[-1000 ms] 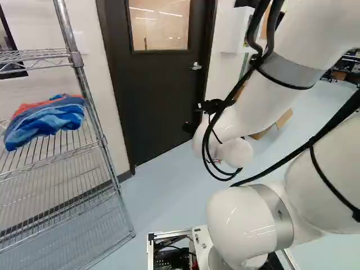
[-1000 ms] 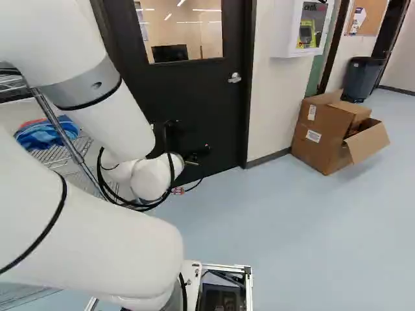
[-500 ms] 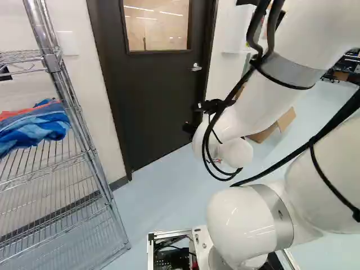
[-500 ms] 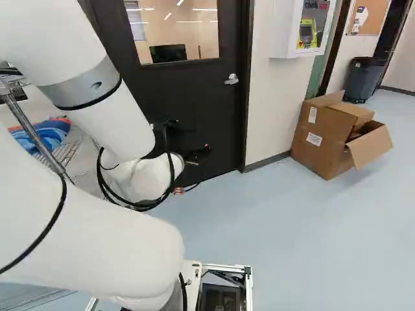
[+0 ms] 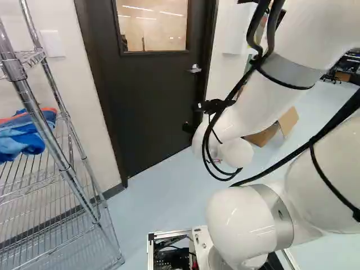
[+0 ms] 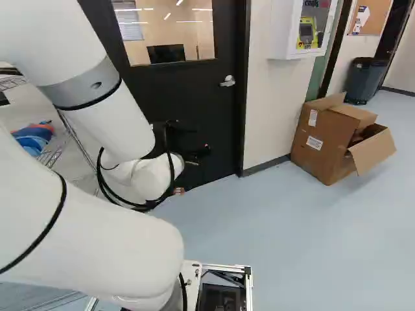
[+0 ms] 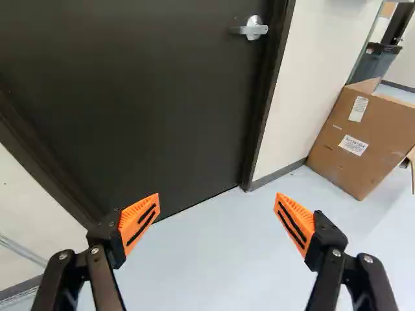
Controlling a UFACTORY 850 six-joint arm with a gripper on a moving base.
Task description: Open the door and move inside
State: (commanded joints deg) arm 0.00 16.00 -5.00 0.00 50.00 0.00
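Note:
The dark door with a window stands closed in its frame ahead of the arm. Its silver lever handle sits near the door's right edge, also seen as the handle in the wrist view. In the right base view, the gripper shows partly as black parts past the arm's white end, in front of the door. From the wrist, the gripper has its orange-padded fingers wide apart, with nothing between them; the handle is ahead, well beyond the fingertips.
A wire shelf rack with blue and red cloth stands left of the door. Right of the door are a wall, a white wall cabinet, an open cardboard box on the floor and a dark bin.
The base has moved: the rack looks nearer and farther left, and the door has shifted a little left in the base views. The arm holds its pose against its lowest joint.

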